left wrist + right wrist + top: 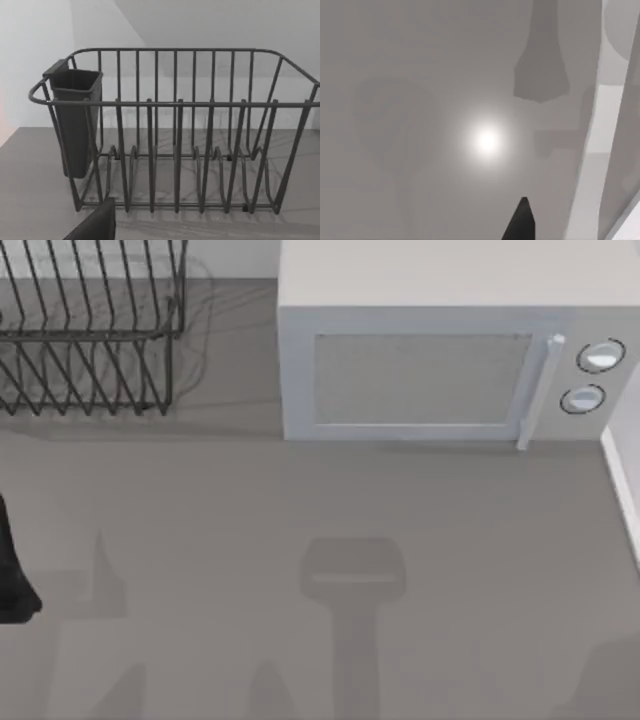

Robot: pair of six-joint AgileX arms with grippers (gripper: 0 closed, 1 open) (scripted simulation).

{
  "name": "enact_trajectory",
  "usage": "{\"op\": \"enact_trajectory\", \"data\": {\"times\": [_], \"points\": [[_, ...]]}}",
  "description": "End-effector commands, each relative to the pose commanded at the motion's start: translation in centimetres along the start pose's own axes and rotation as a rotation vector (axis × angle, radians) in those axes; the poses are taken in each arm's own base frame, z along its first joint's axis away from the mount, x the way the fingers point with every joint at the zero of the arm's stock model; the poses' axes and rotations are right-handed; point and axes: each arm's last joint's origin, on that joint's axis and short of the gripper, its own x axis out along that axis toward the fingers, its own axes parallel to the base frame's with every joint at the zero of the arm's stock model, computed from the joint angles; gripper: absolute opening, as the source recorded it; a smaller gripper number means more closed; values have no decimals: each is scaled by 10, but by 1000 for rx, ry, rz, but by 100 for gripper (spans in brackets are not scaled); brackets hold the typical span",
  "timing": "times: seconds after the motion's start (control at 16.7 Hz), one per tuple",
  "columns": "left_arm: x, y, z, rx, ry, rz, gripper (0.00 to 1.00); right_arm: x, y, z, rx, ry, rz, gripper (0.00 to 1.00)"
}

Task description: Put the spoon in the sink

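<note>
Where the spoon lies cannot be told from these views, nor its look, nor which way its long axis runs.

The desk [300,500] is a plain grey surface, crossed by soft shadows of the arms. At its far left corner stands a dark wire dish rack [90,330]. The left wrist view faces this rack [175,135] side-on: upright wires, a row of plate loops along the bottom, and a dark cutlery cup [75,120] hung on one end of its rim. What the cup holds cannot be seen.

Along the far edge, toward the right, sits a white microwave [440,350] with its door shut, a handle [540,390] on the right side of the door and two round knobs [590,375] beside it. A pale ledge [622,490] runs along the desk's right edge.

The left arm [12,570] is at the desk's left edge; a dark part of the left claw [95,225] shows just before the rack - wide or narrow, I cannot tell. The right claw [520,222] hangs over bare desk near the pale ledge [600,150] - its state cannot be told either.
</note>
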Motion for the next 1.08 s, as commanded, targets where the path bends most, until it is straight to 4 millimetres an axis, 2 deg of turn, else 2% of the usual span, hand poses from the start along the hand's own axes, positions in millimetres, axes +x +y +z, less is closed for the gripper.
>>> {"op": "enact_trajectory", "data": {"times": [0.24,0.48,0.72,0.9,1.08], "points": [[0,0,0,0,0,0,100,1,-2,-1,-1,-5,5,0],[0,0,0,0,0,0,100,-7,-27,-20,-18,-32,30,0],[0,0,0,0,0,0,100,-21,-82,-54,-44,-52,52,0],[0,0,0,0,0,0,100,-29,-137,-78,-55,-48,52,0],[0,0,0,0,0,0,100,-28,-192,-91,-55,-36,41,0]]}}
